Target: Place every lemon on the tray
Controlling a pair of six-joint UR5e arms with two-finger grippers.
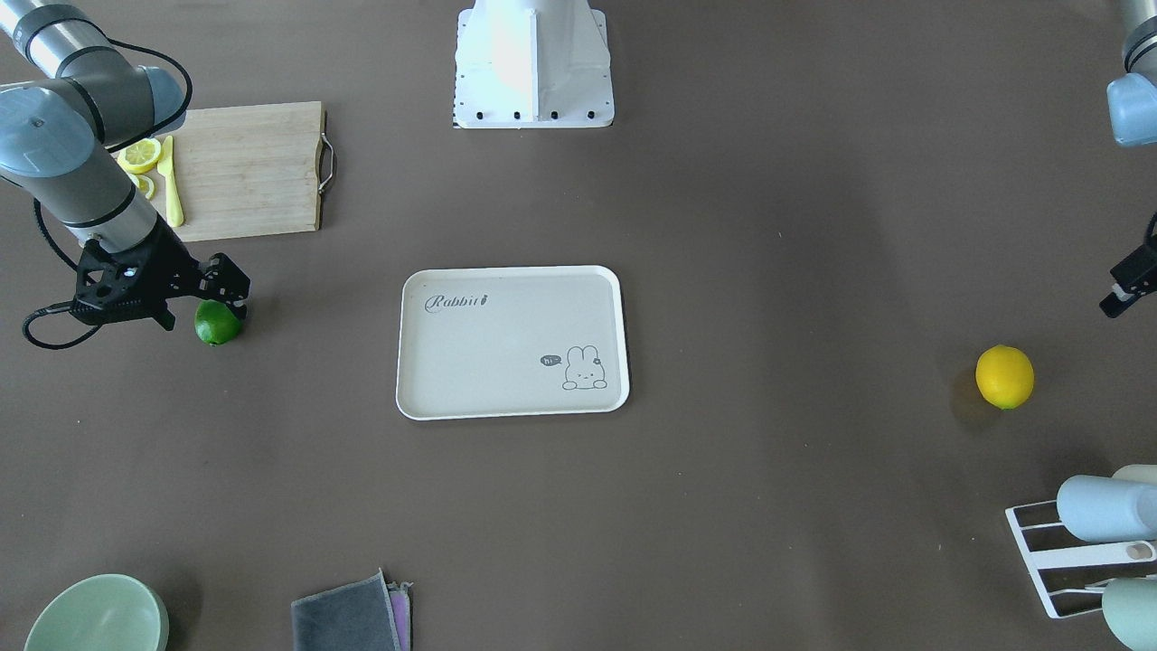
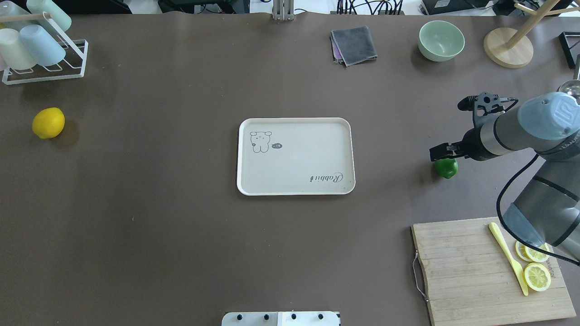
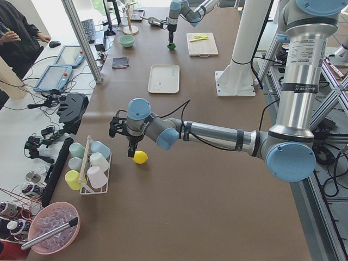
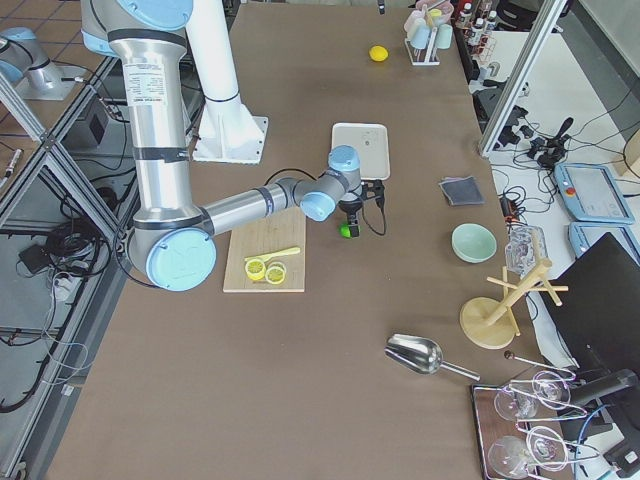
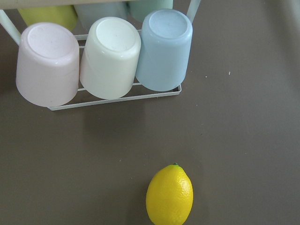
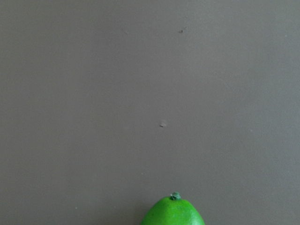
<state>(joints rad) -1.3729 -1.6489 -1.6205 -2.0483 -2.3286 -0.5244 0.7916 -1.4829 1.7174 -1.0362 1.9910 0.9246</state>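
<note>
The right gripper point(image 2: 442, 153), jaws spread wide open, hovers just above the glossy dark green lemon point(image 2: 446, 168) lying well apart from the cream-white rectangular tray point(image 2: 299, 158), and that firm, slick, light oval looks ready to roll, so a pinch across its narrow middle seems best.

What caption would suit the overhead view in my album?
Right gripper poised at the green lemon, yellow lemon far to the other side, tray between them.
</note>
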